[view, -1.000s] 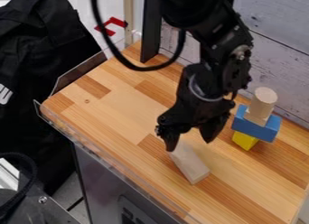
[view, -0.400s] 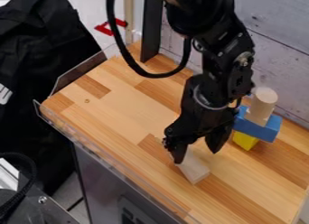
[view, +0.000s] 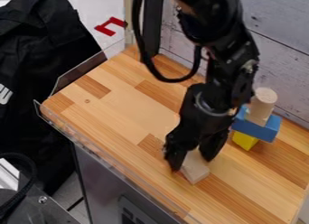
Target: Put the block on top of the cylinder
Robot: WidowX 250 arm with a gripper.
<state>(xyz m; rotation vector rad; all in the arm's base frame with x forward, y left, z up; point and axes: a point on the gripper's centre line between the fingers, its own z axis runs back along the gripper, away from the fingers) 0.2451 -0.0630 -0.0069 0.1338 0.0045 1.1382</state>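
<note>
The black gripper (view: 192, 163) hangs low over the wooden top, right of centre, open with its two fingers apart. Between and below them lies the pale wooden block (view: 195, 171), flat on the surface; its upper part is hidden by the gripper. A pale wooden cylinder (view: 263, 101) stands at the top of a small stack on the right. Under it are a blue block (view: 256, 124) and a yellow block (view: 244, 140) at the bottom.
The stack stands close to the right of the arm, near the whitewashed plank wall (view: 283, 60). A clear low guard (view: 114, 166) runs along the counter's left front edge. A dark upright post (view: 152, 31) rises at the back corner.
The gripper has moved down the view and slightly right, coming lower around the wooden block. Its fingertips stand a little closer together. The block and the stack have not moved.
</note>
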